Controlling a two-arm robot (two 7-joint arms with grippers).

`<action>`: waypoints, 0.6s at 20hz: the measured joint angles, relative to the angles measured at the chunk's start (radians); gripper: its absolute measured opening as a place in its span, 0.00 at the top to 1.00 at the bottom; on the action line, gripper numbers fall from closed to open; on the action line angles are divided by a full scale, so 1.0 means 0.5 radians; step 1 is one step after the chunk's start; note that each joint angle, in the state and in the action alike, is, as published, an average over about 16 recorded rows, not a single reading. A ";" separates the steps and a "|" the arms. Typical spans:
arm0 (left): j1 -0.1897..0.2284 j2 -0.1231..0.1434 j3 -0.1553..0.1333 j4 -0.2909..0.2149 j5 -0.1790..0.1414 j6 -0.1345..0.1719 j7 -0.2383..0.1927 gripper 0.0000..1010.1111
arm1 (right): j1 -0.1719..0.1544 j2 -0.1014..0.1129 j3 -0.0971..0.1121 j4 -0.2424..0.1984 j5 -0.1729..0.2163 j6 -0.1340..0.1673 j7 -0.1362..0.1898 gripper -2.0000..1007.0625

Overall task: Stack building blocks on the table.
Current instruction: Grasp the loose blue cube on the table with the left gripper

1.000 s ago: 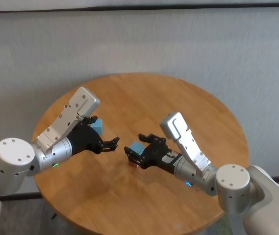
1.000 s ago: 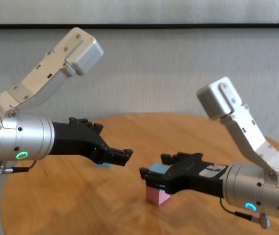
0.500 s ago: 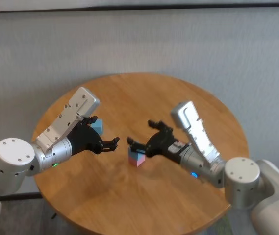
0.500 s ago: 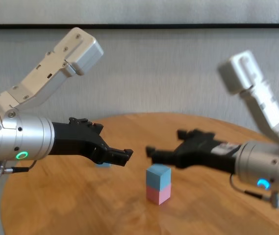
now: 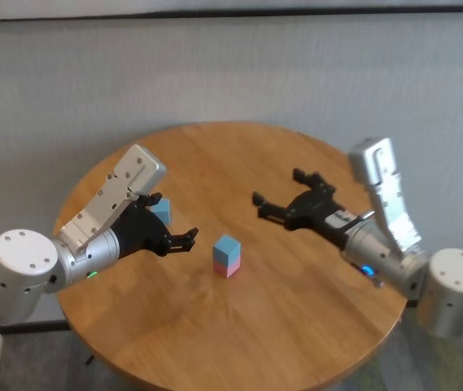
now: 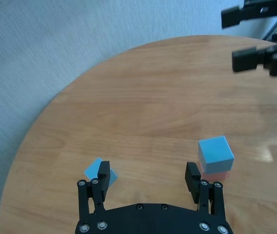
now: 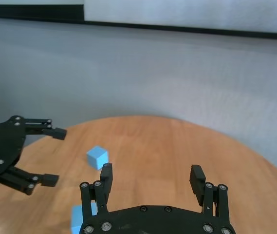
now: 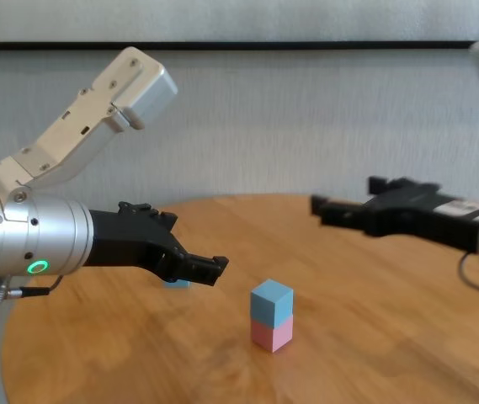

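Left of frame centre, your loose blue cube [image 5: 160, 211] looks light, rigid, matte; pinch opposite flat faces. Left end effector [image 5: 185, 238], right end effector [image 5: 284, 195] both wide open, empty.

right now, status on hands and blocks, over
Both hands open and empty: left hand low beside the stack, right hand raised clear. Blue block sits on pink block. Second blue block loose, nothing blocking.
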 joint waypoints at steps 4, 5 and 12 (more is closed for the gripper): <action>0.000 0.000 0.000 0.000 0.000 0.000 0.000 0.01 | -0.021 0.070 0.072 -0.026 0.035 -0.006 -0.027 0.01; 0.000 0.000 0.000 0.000 0.000 0.000 0.000 0.01 | -0.023 0.087 0.088 -0.024 0.038 -0.011 -0.036 0.01; 0.000 0.000 0.000 0.000 0.000 0.000 0.000 0.01 | -0.057 0.170 0.185 -0.023 0.021 -0.062 -0.099 0.01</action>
